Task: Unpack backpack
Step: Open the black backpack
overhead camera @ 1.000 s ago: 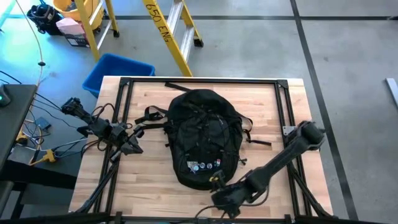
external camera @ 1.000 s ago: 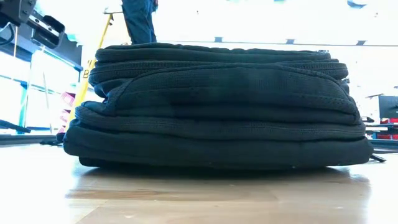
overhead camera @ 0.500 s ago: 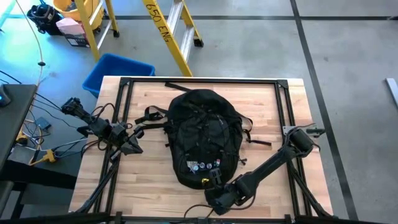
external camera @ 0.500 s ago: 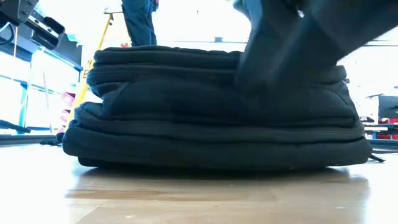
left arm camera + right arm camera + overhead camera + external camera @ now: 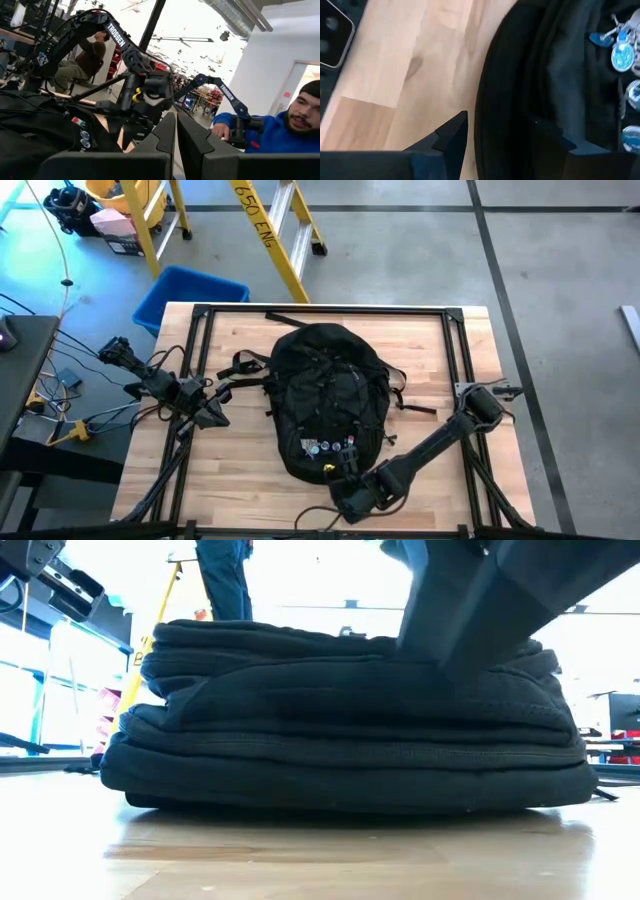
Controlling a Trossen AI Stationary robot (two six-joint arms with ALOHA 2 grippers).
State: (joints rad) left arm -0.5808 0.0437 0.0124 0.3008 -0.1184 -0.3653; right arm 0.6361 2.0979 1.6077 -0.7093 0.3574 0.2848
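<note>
High view: black backpack lies flat mid-table, its near end under the right gripper.
Zipped and full, it looks like soft ribbed fabric in stacked layers, with small round badges on the upper face and straps splayed to the sides. The right gripper's fingers stand part-open astride the bag's rounded edge, one finger over bare wooden table, the other on the fabric; nothing is pinched yet, probably lining up on a zipper seam. Left gripper waits shut and empty off the bag's left side.

Black backpack flat mid-table, badges up
</note>
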